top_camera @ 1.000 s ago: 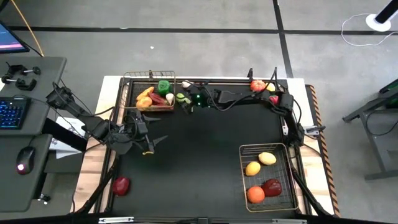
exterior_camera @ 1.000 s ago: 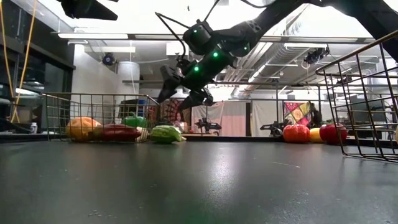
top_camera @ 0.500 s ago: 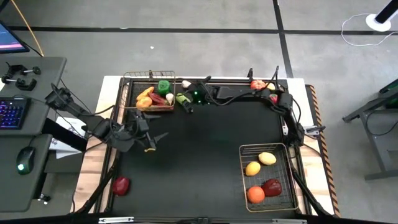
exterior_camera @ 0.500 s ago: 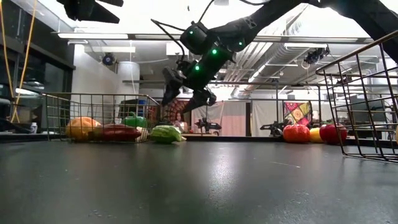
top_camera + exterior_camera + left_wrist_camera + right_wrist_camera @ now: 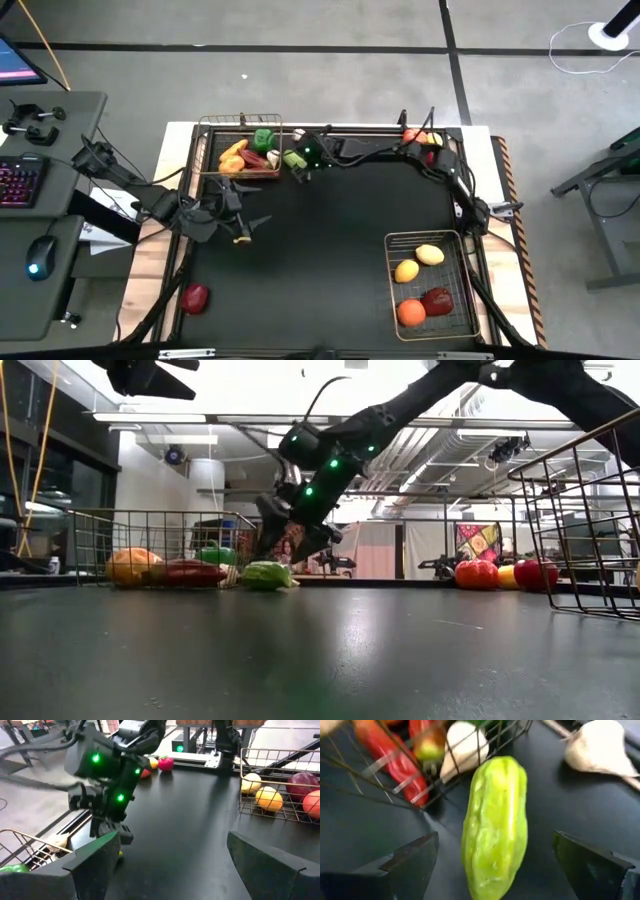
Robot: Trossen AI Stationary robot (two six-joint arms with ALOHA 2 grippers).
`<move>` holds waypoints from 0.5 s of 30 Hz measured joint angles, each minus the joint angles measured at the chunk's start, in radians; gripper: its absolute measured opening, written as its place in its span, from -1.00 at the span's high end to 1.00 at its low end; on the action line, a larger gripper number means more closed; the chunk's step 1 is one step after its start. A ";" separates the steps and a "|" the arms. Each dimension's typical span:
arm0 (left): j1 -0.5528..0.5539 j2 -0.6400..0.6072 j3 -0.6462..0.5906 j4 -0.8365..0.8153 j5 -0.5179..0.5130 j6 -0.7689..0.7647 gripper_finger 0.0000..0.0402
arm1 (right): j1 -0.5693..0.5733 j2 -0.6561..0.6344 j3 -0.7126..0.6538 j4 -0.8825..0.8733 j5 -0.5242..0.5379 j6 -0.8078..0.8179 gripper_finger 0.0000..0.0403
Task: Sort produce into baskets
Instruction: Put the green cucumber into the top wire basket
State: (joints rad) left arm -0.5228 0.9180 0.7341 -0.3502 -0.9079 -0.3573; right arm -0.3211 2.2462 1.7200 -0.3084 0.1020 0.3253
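Note:
A light-green bumpy cucumber [image 5: 495,827] lies on its long side on the black table, just outside the near right corner of the coppery basket [image 5: 240,122]. That basket holds a green pepper, a carrot and other produce. My right gripper [image 5: 300,542] hangs open just above the cucumber [image 5: 291,158], slanting down, one finger on either side and neither touching. A white garlic [image 5: 600,747] lies on the table beyond. My left gripper [image 5: 250,228] stands open over the table's left part, holding nothing.
The basket [image 5: 466,290] at the near right holds two lemons, an orange and a dark-red piece. A red apple [image 5: 194,297] lies near the table's near left corner. More red and yellow produce [image 5: 415,137] sits at the far right edge.
My right gripper has sunk and gone toward the table's left, down to the cucumber beside the coppery basket, tipping more steeply downward. It has stayed open. The cucumber has not moved.

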 joint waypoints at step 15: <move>0.000 0.000 0.000 -0.005 0.009 0.001 -0.78 | 0.014 0.088 0.149 -0.119 0.002 -0.055 -0.90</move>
State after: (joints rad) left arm -0.5231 0.9180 0.7341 -0.3551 -0.8989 -0.3564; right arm -0.3067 2.3343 1.8692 -0.4273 0.1043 0.2706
